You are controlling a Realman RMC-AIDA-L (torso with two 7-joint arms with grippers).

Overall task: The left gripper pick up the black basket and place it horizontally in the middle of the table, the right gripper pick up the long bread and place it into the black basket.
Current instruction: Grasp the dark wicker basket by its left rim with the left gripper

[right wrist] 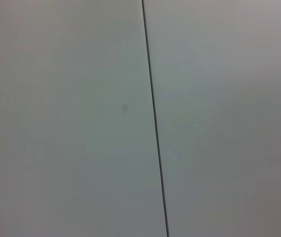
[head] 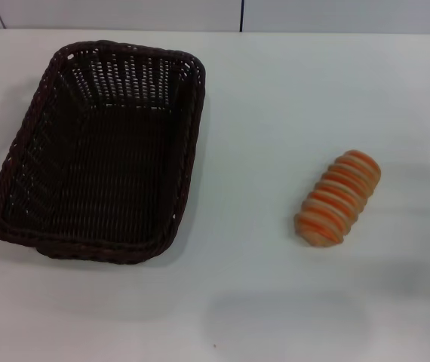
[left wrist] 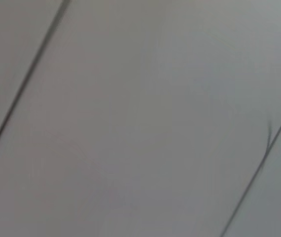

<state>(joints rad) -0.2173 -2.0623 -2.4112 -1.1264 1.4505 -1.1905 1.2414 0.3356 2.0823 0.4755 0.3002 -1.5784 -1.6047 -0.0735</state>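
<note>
Head view: black basket (head: 98, 151) on table (head: 275, 98), left side, long axis running near to far, slightly skewed, upright, empty. Long bread (head: 338, 198) right of it, well apart, wide bare strip between. Neither gripper visible; finger state cannot be told.
Left wrist view: pale panels, dark seams only.
Right wrist view: pale panels, single dark seam.
</note>
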